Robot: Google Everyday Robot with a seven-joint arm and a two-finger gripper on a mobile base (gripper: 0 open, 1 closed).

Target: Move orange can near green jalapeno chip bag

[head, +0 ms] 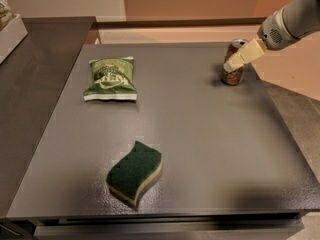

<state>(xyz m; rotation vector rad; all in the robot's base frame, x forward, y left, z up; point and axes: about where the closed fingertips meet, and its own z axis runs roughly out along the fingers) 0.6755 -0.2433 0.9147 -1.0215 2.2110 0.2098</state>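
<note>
The orange can [233,77] stands upright near the far right edge of the dark grey table [200,134]. My gripper [239,59] reaches in from the upper right, and its cream-coloured tip lies across the upper front of the can. The green jalapeno chip bag [110,78] lies flat at the far left of the table, well apart from the can.
A dark green wavy sponge [135,171] lies near the table's front, left of the middle. A darker counter [35,84] adjoins the table on the left, with a pale box [9,31] at its far corner. The table drops off on the right side.
</note>
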